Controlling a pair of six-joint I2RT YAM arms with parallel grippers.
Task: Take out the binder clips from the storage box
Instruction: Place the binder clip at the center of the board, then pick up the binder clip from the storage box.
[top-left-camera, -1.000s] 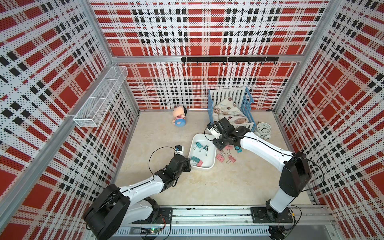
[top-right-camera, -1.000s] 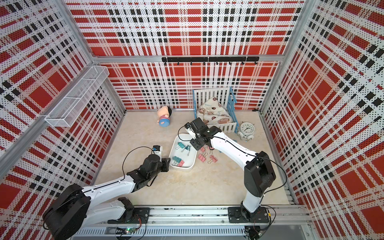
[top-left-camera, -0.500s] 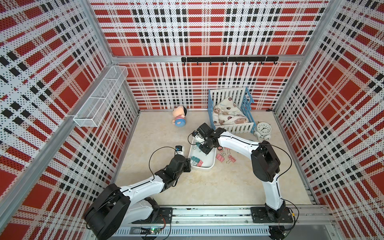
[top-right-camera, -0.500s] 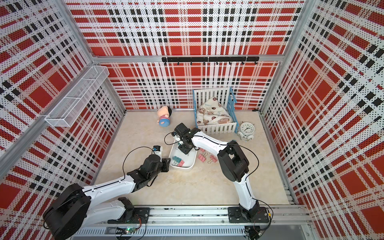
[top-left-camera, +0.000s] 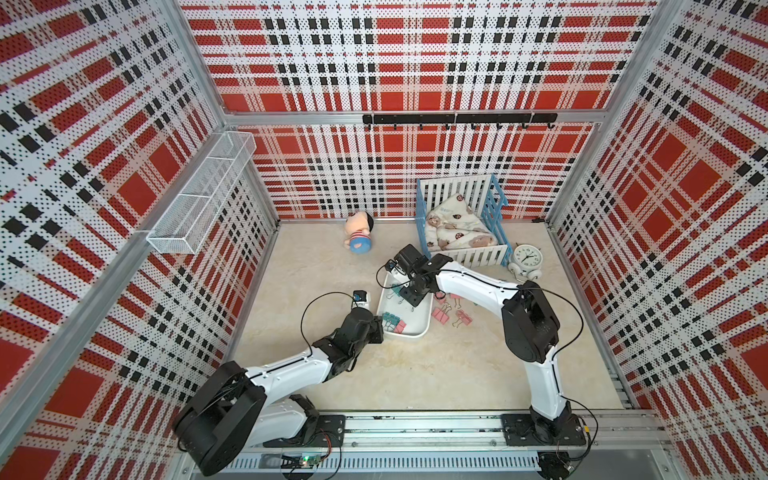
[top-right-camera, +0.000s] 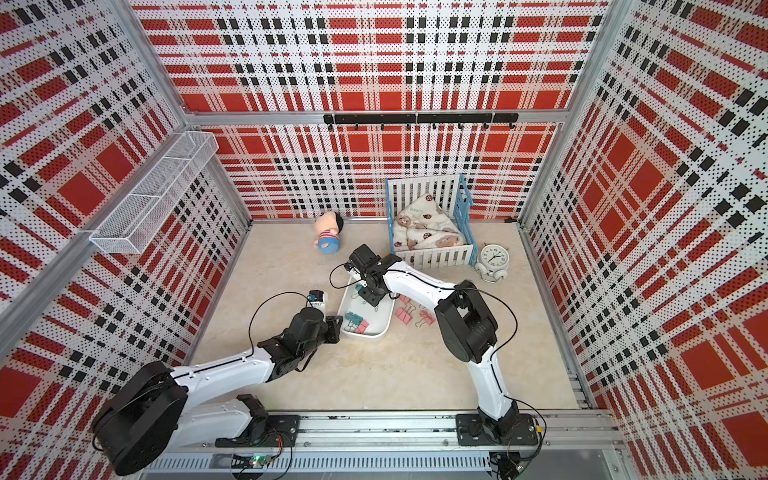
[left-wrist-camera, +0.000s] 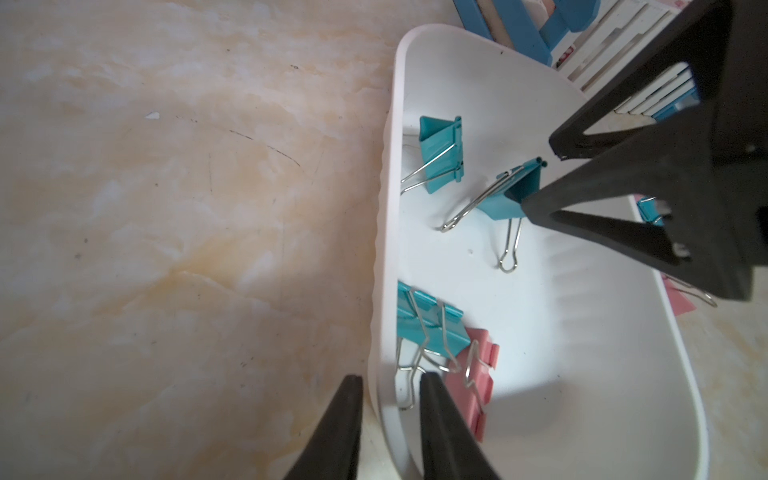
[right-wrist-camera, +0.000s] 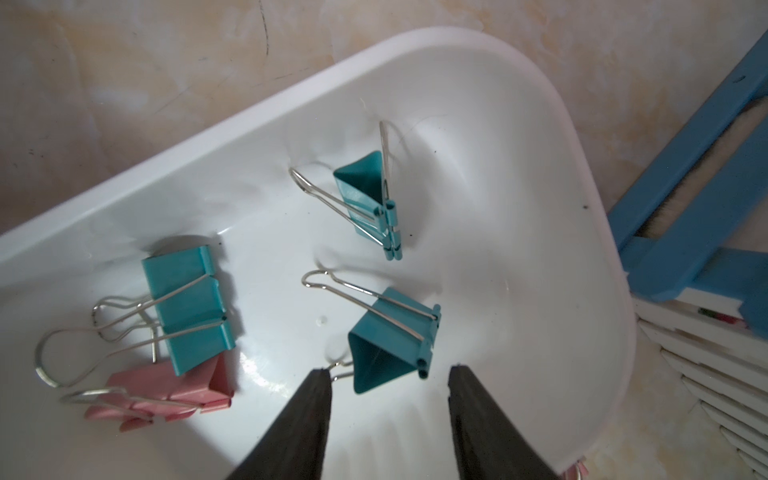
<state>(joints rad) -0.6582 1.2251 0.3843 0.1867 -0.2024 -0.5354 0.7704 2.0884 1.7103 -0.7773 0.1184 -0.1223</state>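
In both top views the white box (top-left-camera: 417, 320) holds teal and pink clips (top-left-camera: 390, 322), with more pink clips (top-left-camera: 438, 314) on the bench (top-left-camera: 374, 386) just beside it; the left tool (top-left-camera: 380, 328) is at its near corner, the right tool (top-right-camera: 372, 299) over its far end. In the left wrist view the left tool (left-wrist-camera: 388, 380) clamps the box (left-wrist-camera: 540, 374) wall, one finger inside, one outside. In the right wrist view the right tool (right-wrist-camera: 390, 374) stands open inside the box (right-wrist-camera: 519, 208), a teal clip (right-wrist-camera: 390, 345) between its fingers.
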